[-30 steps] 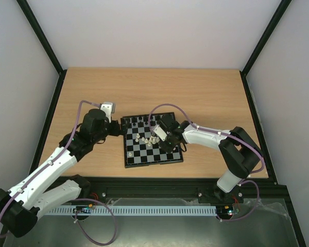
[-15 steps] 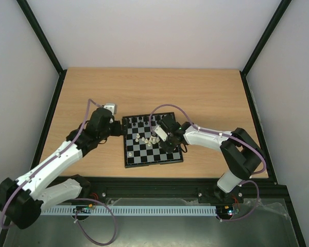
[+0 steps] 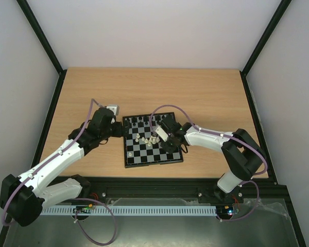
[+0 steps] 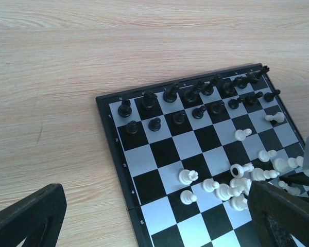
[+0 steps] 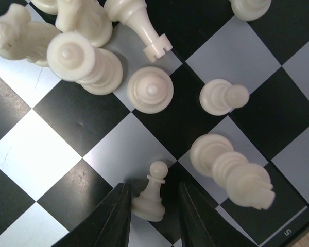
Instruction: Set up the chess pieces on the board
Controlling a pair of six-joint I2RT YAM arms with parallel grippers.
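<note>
Wooden table [image 3: 206,98] — pale walls [image 3: 144,31] around it.

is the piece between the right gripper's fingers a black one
No, the pawn inside the right gripper is cream-white, like the other pieces around it.

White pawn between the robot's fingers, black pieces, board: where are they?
white pawn [image 5: 150,193], right wrist view, on its body.
black pieces [image 4: 171,92], left wrist view, on one back-row piece.
board [image 4: 144,154], left wrist view, on a bare square.

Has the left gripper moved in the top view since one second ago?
Yes. The left gripper shifted slightly to the right, closer to the left edge of the board.
</note>
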